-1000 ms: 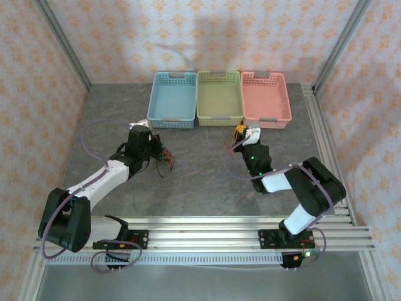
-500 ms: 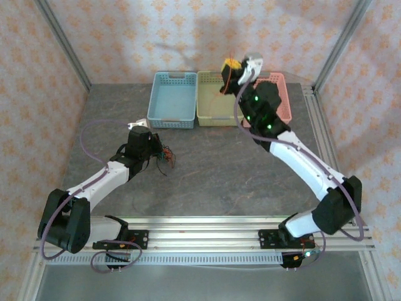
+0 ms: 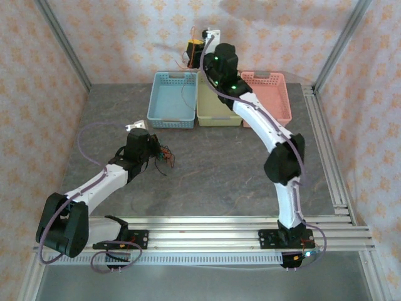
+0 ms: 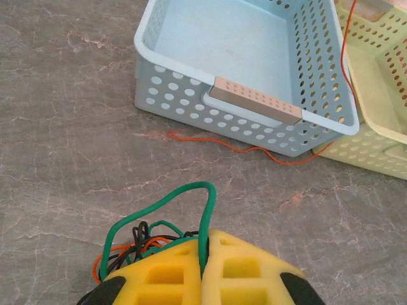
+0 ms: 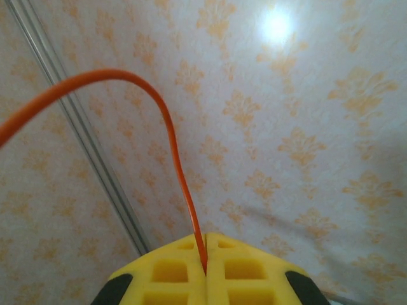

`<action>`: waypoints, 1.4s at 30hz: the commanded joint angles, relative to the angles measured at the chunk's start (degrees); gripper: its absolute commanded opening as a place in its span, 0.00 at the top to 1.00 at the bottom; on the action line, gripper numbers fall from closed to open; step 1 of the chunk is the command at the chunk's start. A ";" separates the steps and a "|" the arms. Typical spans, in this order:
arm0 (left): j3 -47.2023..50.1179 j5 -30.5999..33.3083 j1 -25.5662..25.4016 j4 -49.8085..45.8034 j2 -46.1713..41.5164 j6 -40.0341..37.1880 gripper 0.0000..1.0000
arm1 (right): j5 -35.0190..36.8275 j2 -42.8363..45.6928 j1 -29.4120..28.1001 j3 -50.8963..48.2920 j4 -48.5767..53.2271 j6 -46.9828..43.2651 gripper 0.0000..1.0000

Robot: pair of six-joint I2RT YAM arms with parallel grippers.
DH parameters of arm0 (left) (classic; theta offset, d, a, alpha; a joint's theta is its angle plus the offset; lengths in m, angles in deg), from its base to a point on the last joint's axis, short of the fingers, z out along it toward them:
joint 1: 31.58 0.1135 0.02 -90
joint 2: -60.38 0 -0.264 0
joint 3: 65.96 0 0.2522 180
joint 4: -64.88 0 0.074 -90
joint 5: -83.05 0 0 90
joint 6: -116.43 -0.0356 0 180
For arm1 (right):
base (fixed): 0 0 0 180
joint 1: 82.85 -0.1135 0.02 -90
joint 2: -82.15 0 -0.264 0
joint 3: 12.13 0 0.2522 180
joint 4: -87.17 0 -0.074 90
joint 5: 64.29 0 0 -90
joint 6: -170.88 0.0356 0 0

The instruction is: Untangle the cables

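The left jaws are pressed shut on a loop of green cable (image 4: 205, 210), low over the grey desk (image 4: 63, 146). The clump of cables (image 4: 137, 236), black, orange and green strands, bunches just beside their yellow pads (image 4: 162, 279); from above, it lies on the desk left of centre. The right jaws are raised high before the patterned wall (image 5: 305, 127), above the far end of the baskets. They are closed on a single orange cable (image 5: 170, 133) that arcs away from them. Three perforated baskets stand side by side at the desk's far edge: a blue basket (image 3: 164, 116), a green basket (image 3: 219, 119) and a pink basket (image 3: 285, 106). The orange cable comes down past the blue basket's right wall and trails along the desk in front of it. Whether it reaches the clump cannot be told.
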 commanded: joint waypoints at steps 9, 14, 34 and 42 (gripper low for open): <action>0.40 2.09 -0.38 2.08 -1.20 0.77 1.00 | -3.19 -18.98 -0.08 28.43 1.78 3.85 1.00; 0.29 2.09 -0.38 2.04 -0.94 0.77 1.00 | -6.62 -17.21 -0.09 27.67 -3.68 3.83 1.00; 0.35 2.27 -0.38 2.03 -1.01 0.86 1.00 | -15.28 10.65 -2.16 2.50 -20.52 7.45 1.00; 0.16 2.18 -0.38 1.93 -0.81 0.77 1.00 | -16.57 20.59 -2.22 -8.22 -26.18 9.18 1.00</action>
